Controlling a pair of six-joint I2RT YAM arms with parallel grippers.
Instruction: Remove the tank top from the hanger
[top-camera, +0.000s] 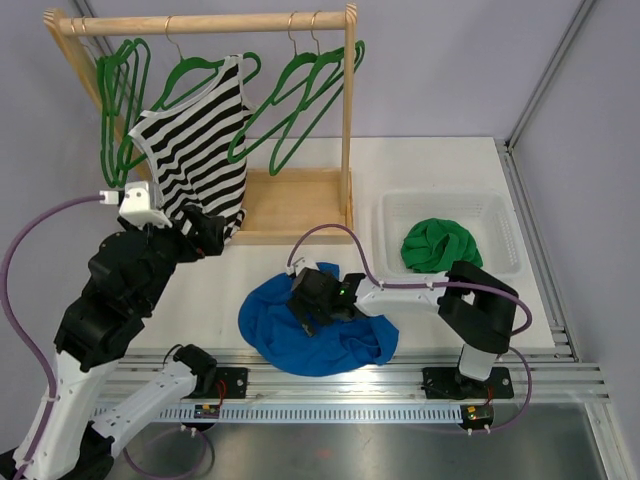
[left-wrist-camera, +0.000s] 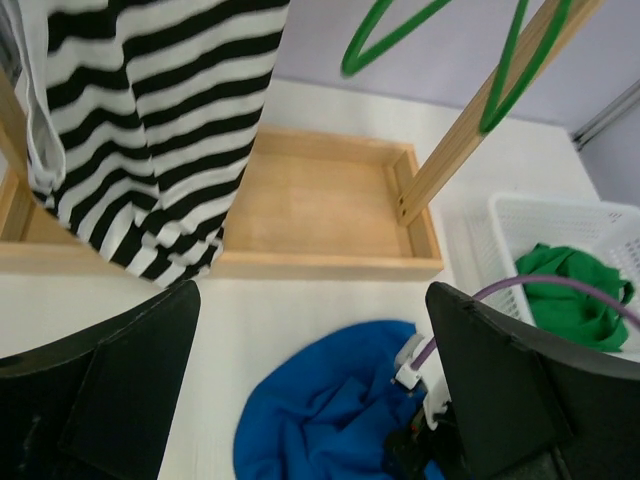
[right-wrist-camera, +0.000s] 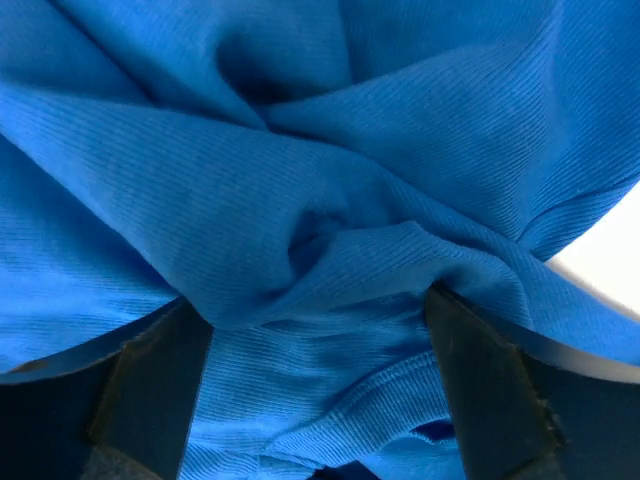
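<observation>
- The white counter (top-camera: 440, 165) is bounded by grey walls behind and to the right. A bare strip of it lies between the shallow wooden tray base (top-camera: 290, 205) of the garment rack and the crumpled blue cloth (top-camera: 330, 345).
- The black-and-white striped tank top (top-camera: 195, 150) hangs on a green plastic hanger (top-camera: 200, 65) at the left of the rack. Its hem sits just ahead of the left pincer (top-camera: 205, 232), and the wrist view shows a gap between them.
- Left pincer: jaws wide apart, holding nothing.
- Right pincer (top-camera: 310, 305): jaws spread wide and pressed down into the blue cloth, with fabric bunched between the fingers (right-wrist-camera: 150, 390).
</observation>
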